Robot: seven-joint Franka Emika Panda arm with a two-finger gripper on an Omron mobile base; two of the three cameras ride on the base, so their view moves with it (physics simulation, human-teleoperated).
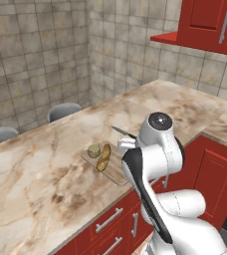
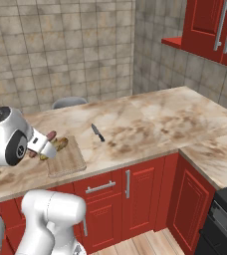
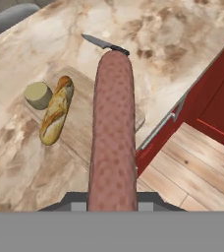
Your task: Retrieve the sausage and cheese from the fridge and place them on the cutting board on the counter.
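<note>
In the left base view the arm rises over the desk (image 1: 46, 164) edge, and its white body hides most of the hand; just beyond it the board (image 1: 116, 172) lies near the desk's front edge with the cheese (image 1: 93, 150) and a loaf (image 1: 104, 157) side by side on it, touching or nearly so, and a knife (image 1: 124, 132) lies on the desk just behind the arm. In the right base view the hand (image 2: 45, 144) sits above the board's left end, clenched on the sausage (image 2: 50, 135), whose red-brown tip pokes out above it; the loaf's end shows just beside the hand. In the hand view the sausage runs straight out from between the fingers, held over the board's near right part, with the loaf and cheese to its left on the board and the knife beyond its far tip.
</note>
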